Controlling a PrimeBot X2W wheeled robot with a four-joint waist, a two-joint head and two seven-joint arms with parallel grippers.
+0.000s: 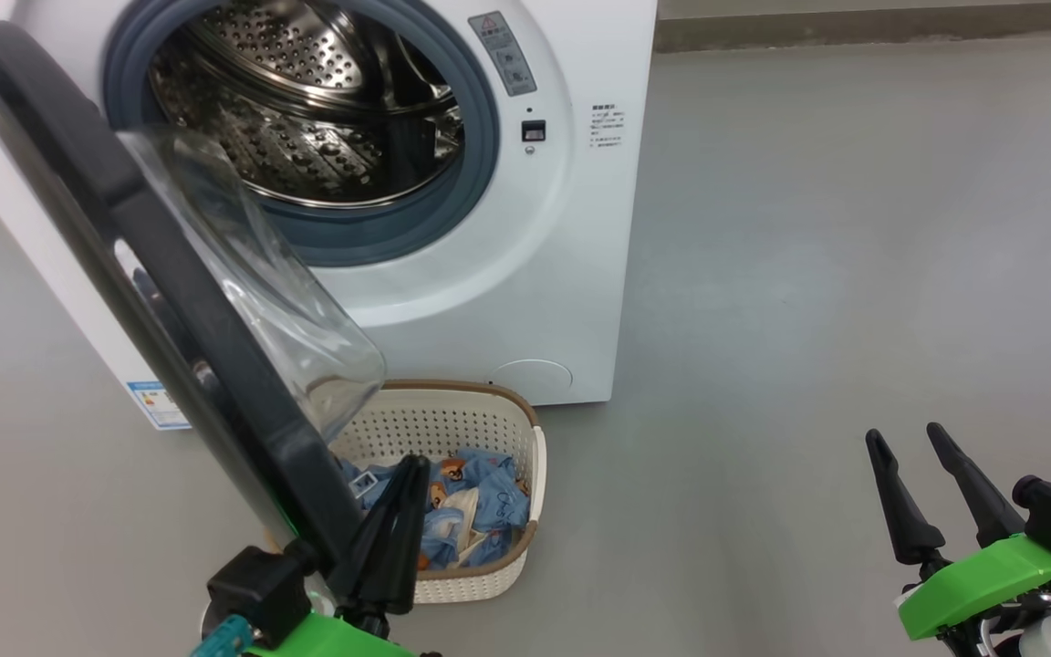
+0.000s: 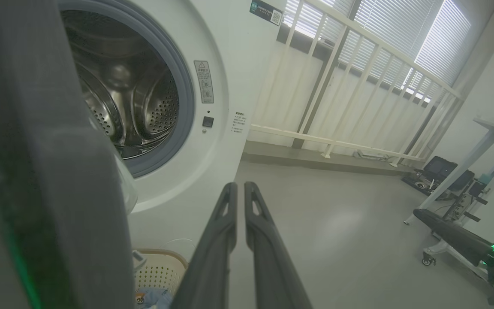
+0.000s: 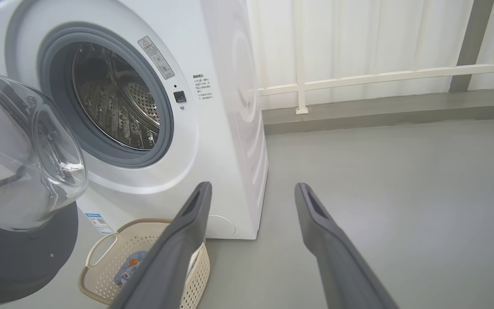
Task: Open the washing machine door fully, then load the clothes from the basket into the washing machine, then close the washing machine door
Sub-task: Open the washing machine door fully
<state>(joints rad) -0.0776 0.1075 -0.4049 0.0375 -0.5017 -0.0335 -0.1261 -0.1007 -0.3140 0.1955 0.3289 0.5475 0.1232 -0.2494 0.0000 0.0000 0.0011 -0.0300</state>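
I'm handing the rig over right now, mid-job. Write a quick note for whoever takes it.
Left gripper: shut, empty, beside the lower edge of the washing machine door; contact unclear.
Right gripper: open, empty, above bare floor to the right.
The door stands open, and the drum looks empty.
The clothes lie in the basket on the floor before the washing machine, partly under the door.
Done: door opened, perhaps not fully.
Left: push it wider if needed, load the clothes, close the door.
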